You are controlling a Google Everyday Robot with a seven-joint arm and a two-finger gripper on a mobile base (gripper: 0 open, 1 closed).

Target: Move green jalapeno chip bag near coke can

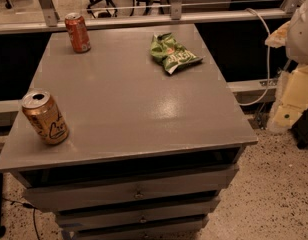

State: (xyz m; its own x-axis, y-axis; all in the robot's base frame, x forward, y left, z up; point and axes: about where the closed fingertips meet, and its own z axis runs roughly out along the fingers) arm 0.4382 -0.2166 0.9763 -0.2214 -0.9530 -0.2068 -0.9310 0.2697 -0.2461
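The green jalapeno chip bag (173, 53) lies flat and wrinkled on the far right part of the grey cabinet top (129, 99). The coke can (77, 32), red-orange with a silver top, stands upright at the far left corner, well apart from the bag. My gripper (290, 103) shows as cream-coloured parts at the right edge of the view, off the cabinet's right side and above the level of its top. It holds nothing that I can see and is far from the bag.
A golden-tan can (45, 117) with dark script stands upright at the front left. The cabinet has several drawers (136, 194) below. A metal railing (144, 19) runs behind it, and office chairs stand beyond. A white cable (266, 49) hangs at the right.
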